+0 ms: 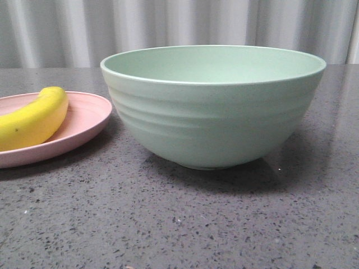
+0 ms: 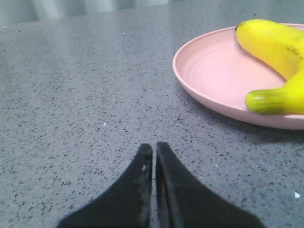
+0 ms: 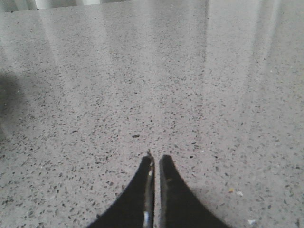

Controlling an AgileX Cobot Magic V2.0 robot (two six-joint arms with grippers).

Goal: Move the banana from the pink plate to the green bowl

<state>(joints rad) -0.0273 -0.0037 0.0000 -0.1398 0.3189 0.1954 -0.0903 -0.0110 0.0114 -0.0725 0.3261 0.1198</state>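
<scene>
The yellow banana lies on the pale pink plate at the left of the front view. The mint-green bowl stands right of the plate, close to its rim, and looks empty. In the left wrist view my left gripper is shut and empty, low over the grey table, apart from the pink plate and the banana. My right gripper is shut and empty over bare table. Neither gripper shows in the front view.
The table is a grey speckled stone top. A pale pleated curtain hangs behind it. A dark shadow falls at one edge of the right wrist view.
</scene>
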